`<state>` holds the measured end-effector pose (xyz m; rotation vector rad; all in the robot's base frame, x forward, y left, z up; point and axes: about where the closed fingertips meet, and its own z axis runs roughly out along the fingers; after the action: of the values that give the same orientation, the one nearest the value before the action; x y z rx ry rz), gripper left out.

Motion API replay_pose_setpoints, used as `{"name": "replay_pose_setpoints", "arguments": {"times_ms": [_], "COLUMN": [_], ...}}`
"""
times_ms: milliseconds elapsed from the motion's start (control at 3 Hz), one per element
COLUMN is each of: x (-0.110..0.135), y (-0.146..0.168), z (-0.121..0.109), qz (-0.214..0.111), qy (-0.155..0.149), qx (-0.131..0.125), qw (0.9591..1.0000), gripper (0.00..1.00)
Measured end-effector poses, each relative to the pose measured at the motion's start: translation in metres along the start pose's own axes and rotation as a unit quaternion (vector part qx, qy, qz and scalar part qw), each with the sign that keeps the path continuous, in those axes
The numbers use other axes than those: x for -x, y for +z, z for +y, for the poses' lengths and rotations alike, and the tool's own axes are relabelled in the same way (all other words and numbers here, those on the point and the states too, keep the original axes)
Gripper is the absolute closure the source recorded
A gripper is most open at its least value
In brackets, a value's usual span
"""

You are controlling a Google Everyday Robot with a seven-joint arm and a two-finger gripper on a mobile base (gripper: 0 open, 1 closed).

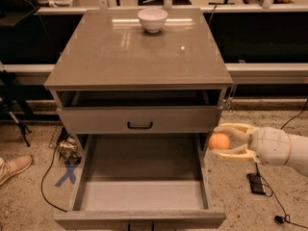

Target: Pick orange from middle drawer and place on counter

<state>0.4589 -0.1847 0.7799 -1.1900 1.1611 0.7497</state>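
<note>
Right of the open middle drawer, just outside its right wall, my gripper is clamped on the orange, one finger over it and one under. Drawer floor looks bare, so I judge the pick done and the carry to the counter in hand; the orange hangs well below the counter's edge. Next move calls for lifting clear of the right lip, swinging in over bare slab short of the white bowl at the back, then releasing low so it doesn't roll.
</note>
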Motion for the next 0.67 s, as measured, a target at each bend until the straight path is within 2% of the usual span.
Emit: {"name": "replay_pose_setpoints", "arguments": {"times_ms": [333, 667], "x": [0.006, 0.051], "y": [0.005, 0.012], "z": [-0.005, -0.035], "qz": [-0.011, -0.031], "qy": [-0.003, -0.031], "qx": [-0.006, -0.037], "qw": [0.9999, 0.9984], "gripper": [1.00, 1.00]}}
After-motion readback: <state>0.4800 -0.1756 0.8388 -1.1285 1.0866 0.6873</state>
